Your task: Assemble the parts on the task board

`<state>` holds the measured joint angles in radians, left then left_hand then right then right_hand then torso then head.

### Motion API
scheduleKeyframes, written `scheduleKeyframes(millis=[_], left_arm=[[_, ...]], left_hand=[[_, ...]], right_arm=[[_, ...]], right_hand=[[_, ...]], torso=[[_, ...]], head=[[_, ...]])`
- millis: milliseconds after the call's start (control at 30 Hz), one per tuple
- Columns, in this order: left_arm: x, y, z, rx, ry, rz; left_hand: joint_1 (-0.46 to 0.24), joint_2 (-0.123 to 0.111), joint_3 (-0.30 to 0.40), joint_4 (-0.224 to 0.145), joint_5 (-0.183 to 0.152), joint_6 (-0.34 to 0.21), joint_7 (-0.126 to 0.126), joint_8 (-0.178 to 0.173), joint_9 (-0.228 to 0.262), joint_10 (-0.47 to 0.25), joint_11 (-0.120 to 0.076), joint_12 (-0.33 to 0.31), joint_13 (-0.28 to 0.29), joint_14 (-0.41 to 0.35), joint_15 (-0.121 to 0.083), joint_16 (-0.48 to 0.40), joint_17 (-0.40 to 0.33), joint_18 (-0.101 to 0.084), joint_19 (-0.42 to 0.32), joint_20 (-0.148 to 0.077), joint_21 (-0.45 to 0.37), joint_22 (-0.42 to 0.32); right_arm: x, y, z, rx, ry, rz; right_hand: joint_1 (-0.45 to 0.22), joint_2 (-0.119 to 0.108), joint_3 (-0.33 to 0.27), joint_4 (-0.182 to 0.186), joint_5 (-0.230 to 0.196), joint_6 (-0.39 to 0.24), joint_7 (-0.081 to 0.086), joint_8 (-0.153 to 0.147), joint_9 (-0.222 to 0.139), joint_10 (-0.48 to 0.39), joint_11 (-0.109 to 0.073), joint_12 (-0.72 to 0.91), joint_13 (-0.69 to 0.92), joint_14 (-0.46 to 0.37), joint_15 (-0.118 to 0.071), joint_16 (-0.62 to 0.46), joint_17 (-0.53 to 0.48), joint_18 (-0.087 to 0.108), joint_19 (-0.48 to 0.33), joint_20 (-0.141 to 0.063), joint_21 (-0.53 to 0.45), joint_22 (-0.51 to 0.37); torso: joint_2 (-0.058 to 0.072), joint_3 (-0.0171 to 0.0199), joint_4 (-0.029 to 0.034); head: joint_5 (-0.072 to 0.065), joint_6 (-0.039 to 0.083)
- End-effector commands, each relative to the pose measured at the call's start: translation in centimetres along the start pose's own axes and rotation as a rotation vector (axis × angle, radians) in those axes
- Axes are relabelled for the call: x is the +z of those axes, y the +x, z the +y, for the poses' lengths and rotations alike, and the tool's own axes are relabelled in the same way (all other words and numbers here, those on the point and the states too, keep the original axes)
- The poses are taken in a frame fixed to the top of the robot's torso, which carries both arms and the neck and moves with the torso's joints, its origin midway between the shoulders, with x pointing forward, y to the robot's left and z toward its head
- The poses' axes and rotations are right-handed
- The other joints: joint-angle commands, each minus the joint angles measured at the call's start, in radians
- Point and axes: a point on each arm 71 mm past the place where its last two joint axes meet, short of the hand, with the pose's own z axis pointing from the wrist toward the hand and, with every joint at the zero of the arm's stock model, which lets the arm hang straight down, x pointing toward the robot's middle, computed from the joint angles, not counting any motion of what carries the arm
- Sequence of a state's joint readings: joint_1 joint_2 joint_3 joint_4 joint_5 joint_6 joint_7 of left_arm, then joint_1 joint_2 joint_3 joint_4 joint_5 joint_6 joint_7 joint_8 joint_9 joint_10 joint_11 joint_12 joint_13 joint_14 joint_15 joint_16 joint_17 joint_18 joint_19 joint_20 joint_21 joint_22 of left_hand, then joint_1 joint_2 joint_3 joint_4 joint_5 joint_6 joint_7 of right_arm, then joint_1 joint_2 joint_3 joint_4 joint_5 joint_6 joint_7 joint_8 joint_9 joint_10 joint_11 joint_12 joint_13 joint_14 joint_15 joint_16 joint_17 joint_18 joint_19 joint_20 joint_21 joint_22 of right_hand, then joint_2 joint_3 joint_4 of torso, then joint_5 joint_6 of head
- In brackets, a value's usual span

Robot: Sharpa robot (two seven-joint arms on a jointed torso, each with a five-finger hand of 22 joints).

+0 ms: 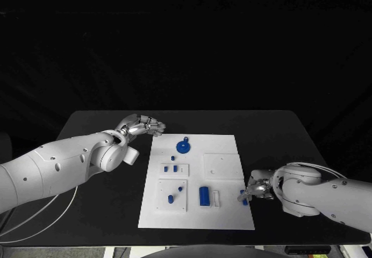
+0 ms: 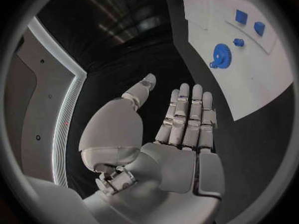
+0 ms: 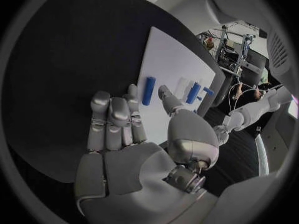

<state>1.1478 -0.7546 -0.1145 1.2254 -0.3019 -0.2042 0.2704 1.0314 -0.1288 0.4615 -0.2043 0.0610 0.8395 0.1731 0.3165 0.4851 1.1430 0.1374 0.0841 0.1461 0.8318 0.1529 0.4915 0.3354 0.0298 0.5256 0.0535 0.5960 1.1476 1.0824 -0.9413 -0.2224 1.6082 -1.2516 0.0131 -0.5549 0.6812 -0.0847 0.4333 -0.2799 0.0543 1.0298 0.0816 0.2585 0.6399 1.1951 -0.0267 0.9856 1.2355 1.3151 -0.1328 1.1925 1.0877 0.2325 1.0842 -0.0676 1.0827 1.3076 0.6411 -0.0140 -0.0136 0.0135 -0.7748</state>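
The black table (image 1: pixel 101 123) carries the white board (image 1: pixel 221 145) in its middle, and the two arms sit at either side of it, so this looks to me like the start of a pick rather than a fitting. On the board lie the blue pieces: a round gear (image 1: pixel 184 146) toward the far end, two small blocks (image 1: pixel 170 169) in the left middle, a long bar (image 1: pixel 205 195) near the front, and a slim peg (image 1: pixel 243 195) at the right edge. The right hand (image 1: pixel 258 189) is low beside that right edge, its fingertips close to the peg; in the right wrist view the fingers (image 3: pixel 112 119) are bent forward together with the thumb out, and nothing lies in the palm, so it is released and empty, though whether a tip touches the peg I cannot tell. The next move, I judge, calls for the thumb and a finger to close on the peg. The left hand (image 1: pixel 143 125) hovers over the bare table off the board's far left corner, fingers (image 2: pixel 190 117) straight, holding nothing.
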Motion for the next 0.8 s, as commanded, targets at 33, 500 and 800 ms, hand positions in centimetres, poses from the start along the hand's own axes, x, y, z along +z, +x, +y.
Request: scheduleKeyframes(millis=[33, 500, 800], left_arm=[[0.0, 0.2, -0.1, -0.01, 0.006, 0.015], [0.0, 0.0, -0.1, -0.009, 0.004, 0.012], [0.0, 0.1, 0.0, -0.009, 0.002, 0.014]], left_hand=[[-0.005, 0.005, 0.001, 0.005, 0.002, -0.006, -0.002, -0.003, -0.001, -0.001, 0.002, -0.002, -0.002, 0.004, 0.003, -0.004, 0.001, 0.01, 0.004, 0.002, -0.005, 0.002], [-0.005, 0.006, 0.001, 0.006, 0.002, -0.006, -0.002, -0.003, -0.001, -0.001, 0.002, -0.002, -0.002, 0.004, 0.003, -0.004, 0.002, 0.01, 0.004, 0.002, -0.005, 0.002], [-0.006, 0.007, 0.001, 0.006, 0.002, -0.006, -0.002, -0.003, -0.001, -0.001, 0.002, -0.002, -0.002, 0.004, 0.003, -0.005, 0.002, 0.01, 0.004, 0.002, -0.006, 0.002]], right_arm=[[0.1, 0.5, 0.2, -0.019, 0.0, 0.003], [0.3, 0.4, -0.4, 0.016, 0.011, 0.004], [0.3, 0.2, -1.4, 0.054, 0.033, 0.003]], right_hand=[[0.015, 0.019, 0.006, -0.008, -0.005, 0.006, 0.0, -0.006, -0.005, -0.005, -0.004, 0.001, -0.001, -0.002, -0.003, -0.006, 0.001, 0.029, -0.001, -0.008, -0.005, 0.016], [0.17, 0.027, 0.311, 0.089, -0.005, 0.032, -0.001, -0.002, -0.005, 0.011, -0.004, 0.001, -0.005, 0.006, 0.0, -0.006, -0.003, 0.029, 0.01, 0.009, 0.0, 0.019], [0.149, 0.038, 0.373, 0.114, -0.005, 0.043, -0.003, 0.001, -0.004, 0.019, -0.005, 0.004, -0.005, 0.007, 0.0, -0.005, -0.006, 0.029, 0.01, 0.017, 0.007, 0.02]], torso=[[0.0, -0.0002, 0.0], [-0.001, 0.0002, 0.0001], [-0.001, -0.0002, -0.0001]], head=[[0.0, -0.001], [0.0, -0.003], [-0.001, -0.003]])
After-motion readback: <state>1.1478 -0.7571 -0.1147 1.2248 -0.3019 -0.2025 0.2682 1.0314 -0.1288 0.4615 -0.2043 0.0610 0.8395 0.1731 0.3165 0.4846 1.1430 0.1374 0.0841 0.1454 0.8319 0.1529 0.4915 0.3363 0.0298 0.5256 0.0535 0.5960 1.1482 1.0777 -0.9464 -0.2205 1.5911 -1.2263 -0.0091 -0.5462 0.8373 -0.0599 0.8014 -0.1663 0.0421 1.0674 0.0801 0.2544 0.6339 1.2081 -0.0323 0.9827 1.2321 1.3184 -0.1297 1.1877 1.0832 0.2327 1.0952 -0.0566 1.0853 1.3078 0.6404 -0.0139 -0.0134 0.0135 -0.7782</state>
